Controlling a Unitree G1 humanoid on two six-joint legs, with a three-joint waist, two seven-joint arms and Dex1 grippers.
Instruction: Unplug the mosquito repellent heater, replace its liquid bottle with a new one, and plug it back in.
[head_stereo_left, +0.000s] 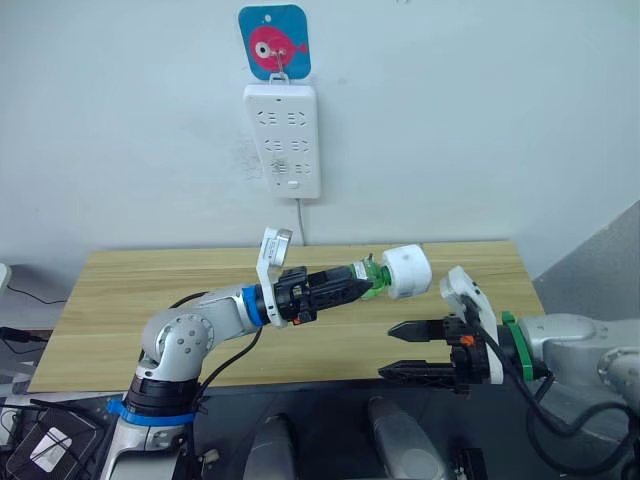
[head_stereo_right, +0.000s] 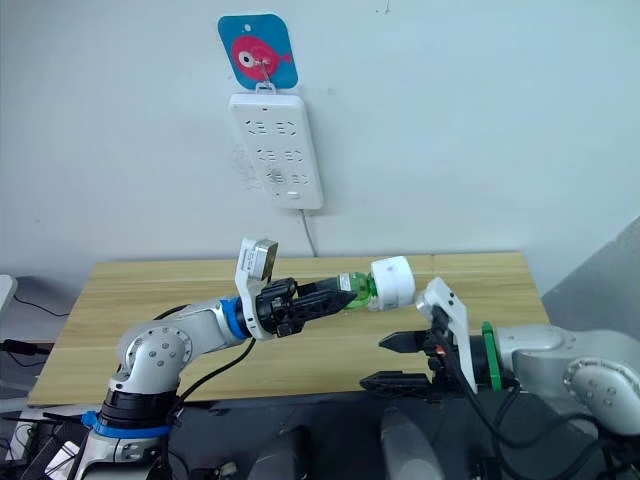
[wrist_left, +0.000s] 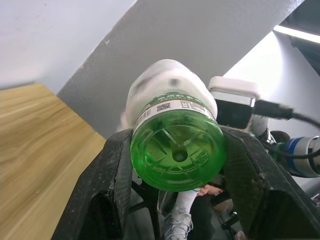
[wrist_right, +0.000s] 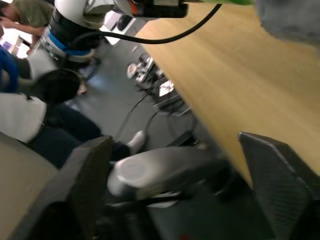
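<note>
The mosquito repellent heater (head_stereo_left: 406, 271) hangs in the air above the wooden table (head_stereo_left: 130, 300), unplugged, with its green liquid bottle (head_stereo_left: 372, 277) screwed into it, and I hold the pair by the bottle: my left gripper (head_stereo_left: 360, 282) has its two black fingers pinched on the bottle's round body, the heater sticking out beyond them to the right. In my left wrist view the bottle's translucent base (wrist_left: 176, 150) faces the camera, seated between my pads (wrist_left: 111, 175). I judge the whole thing light and stiff, smooth plastic that could twist or slide in a pinch, and the bottle's thin wall may give a little if I squeeze hard. The white rounded shell looks like the sturdier place to take hold, around its sides and clear of the prongs, so one hand can turn against the other to unscrew. My right gripper (head_stereo_left: 405, 351) is moving just below and nearer, jaws spread wide and empty, level with the table's near edge. Far behind, on the wall, hangs the white power strip (head_stereo_left: 283, 139) under a blue fish hook (head_stereo_left: 274, 42), well apart from the heater.
</note>
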